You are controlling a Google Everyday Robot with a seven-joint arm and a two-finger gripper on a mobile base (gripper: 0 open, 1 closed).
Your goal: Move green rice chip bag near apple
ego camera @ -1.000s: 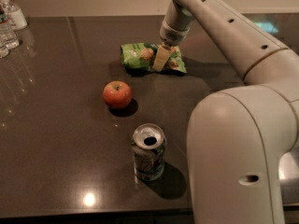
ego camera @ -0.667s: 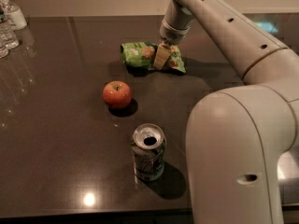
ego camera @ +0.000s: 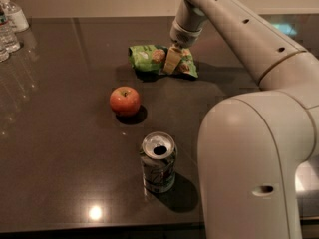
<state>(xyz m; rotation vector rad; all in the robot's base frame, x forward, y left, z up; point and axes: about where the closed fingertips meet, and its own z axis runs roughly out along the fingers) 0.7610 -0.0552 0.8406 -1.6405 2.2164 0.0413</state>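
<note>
- At the far side of the dark table (ego camera: 60, 133), in the single camera view, the gripper (ego camera: 173, 63) is lowered onto the green rice chip bag (ego camera: 145, 58), touching its middle.
- Whether the gripper is clamped on the bag or loose on it cannot be told from this view.
- Most of the bag's crinkled green body spreads out from the gripper toward the left of the view, flat on the table.
- Nearer the camera than the gripper, and to its left, sits the apple (ego camera: 124, 100), upright and well apart from the bag.
- Nearer still, almost straight below the gripper in the view, stands an opened soda can (ego camera: 158, 162).
- Far to the gripper's left, at the table's edge, stand water bottles (ego camera: 11, 21).
- Compared with a second ago, almost nothing has shifted: bag and gripper are in the same spot.
- That suggests the grasp is being settled and the carry toward the apple has not begun.
</note>
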